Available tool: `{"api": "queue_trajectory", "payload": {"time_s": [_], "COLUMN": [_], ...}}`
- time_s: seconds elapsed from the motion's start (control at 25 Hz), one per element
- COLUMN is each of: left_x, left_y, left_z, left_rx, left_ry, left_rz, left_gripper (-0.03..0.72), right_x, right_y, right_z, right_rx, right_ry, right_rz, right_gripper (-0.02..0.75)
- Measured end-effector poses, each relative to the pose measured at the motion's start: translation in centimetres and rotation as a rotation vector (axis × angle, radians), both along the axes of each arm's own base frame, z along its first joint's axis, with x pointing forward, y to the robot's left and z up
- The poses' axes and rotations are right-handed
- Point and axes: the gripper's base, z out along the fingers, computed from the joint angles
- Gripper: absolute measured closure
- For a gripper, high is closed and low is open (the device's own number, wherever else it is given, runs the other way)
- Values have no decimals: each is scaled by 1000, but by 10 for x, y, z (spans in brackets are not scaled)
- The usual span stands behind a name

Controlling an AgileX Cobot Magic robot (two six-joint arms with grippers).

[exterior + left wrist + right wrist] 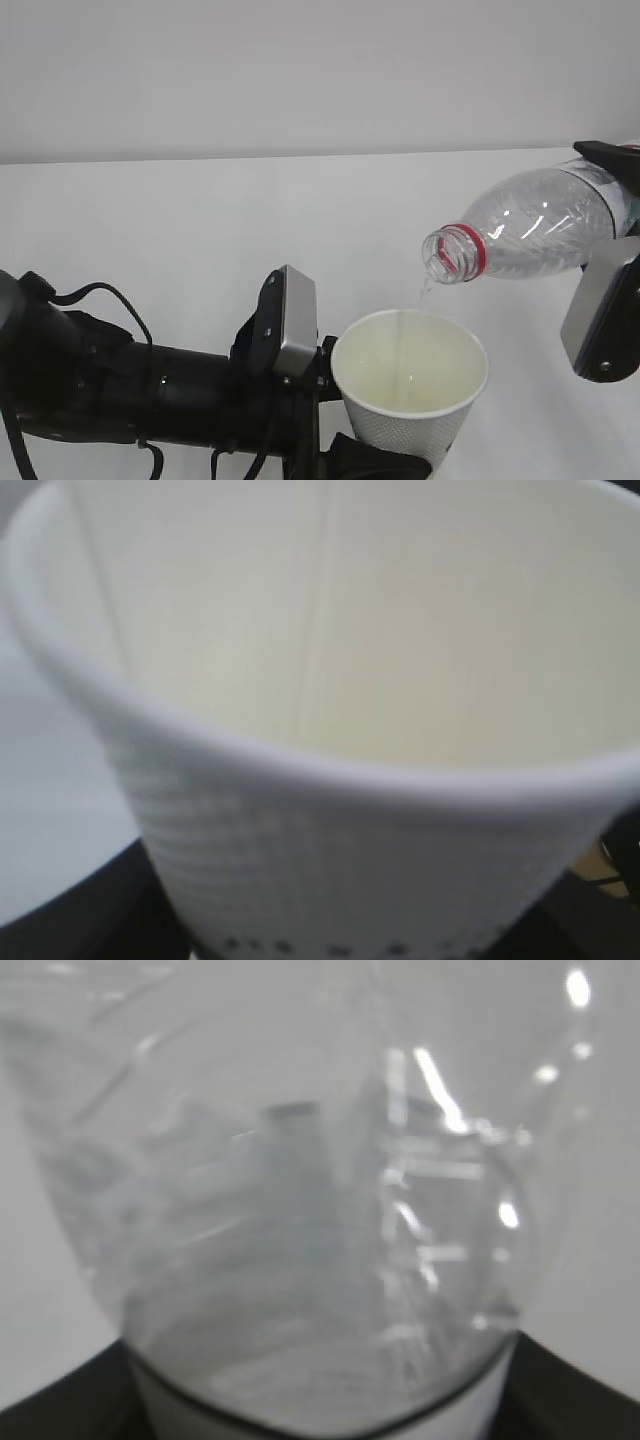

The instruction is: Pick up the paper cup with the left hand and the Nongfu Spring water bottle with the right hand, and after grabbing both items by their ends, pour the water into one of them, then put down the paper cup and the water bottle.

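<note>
Two arms are in the exterior view, each carrying one item above a plain white desk; at the left, a black arm with a silver-grey plate and black cables reaches in from the left edge; its left hand is clamped on the paper cup, gripping it low on the left side, one finger plainly visible in front of the cup, the other behind it; the cup stands upright, mouth open upward, in the near centre of the scene; in the left wrist view the paper cup fills the frame, white with a textured outer wall, a row of dark print just visible at its lower edge, too blurred to read; its pale interior shows a vertical seam.

Right of and above the cup, the Nongfu Spring water bottle is tipped with its open neck lowest, red neck ring facing left and down, mouth just above the cup's far rim; a thin stream of the water falls from the mouth toward the cup; the bottle looks nearly empty; the right hand is clamped on the bottle's base end at the right edge, with a silver-grey plate below it; the right wrist view shows only the clear bottle close up and blurred.
</note>
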Motion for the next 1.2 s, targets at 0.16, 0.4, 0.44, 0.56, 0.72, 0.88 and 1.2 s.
{"api": "queue_trajectory", "payload": {"time_s": [0.16, 0.4, 0.44, 0.56, 0.72, 0.88, 1.2], "left_x": [-1, 0, 0, 1, 1, 1, 1], "left_y": [0, -1, -1, -1, -1, -1, -1], "left_z": [2, 2, 2, 2, 2, 2, 2], "left_rx": [-21, -24, -25, -26, -26, -27, -27], "left_ry": [2, 3, 3, 5, 5, 5, 5], "left_rz": [-6, 1, 2, 8, 8, 10, 10], "left_gripper": [178, 178, 178, 178, 178, 178, 178], "right_x": [0, 0, 0, 0, 0, 0, 0], "right_y": [0, 0, 0, 0, 0, 0, 0], "right_z": [0, 0, 0, 0, 0, 0, 0], "right_rx": [-2, 0, 1, 1, 1, 0, -2], "right_ry": [0, 0, 1, 1, 0, 0, -1], "right_rz": [0, -1, -3, -3, -3, -3, -3], "right_gripper": [274, 274, 274, 274, 274, 274, 274]}}
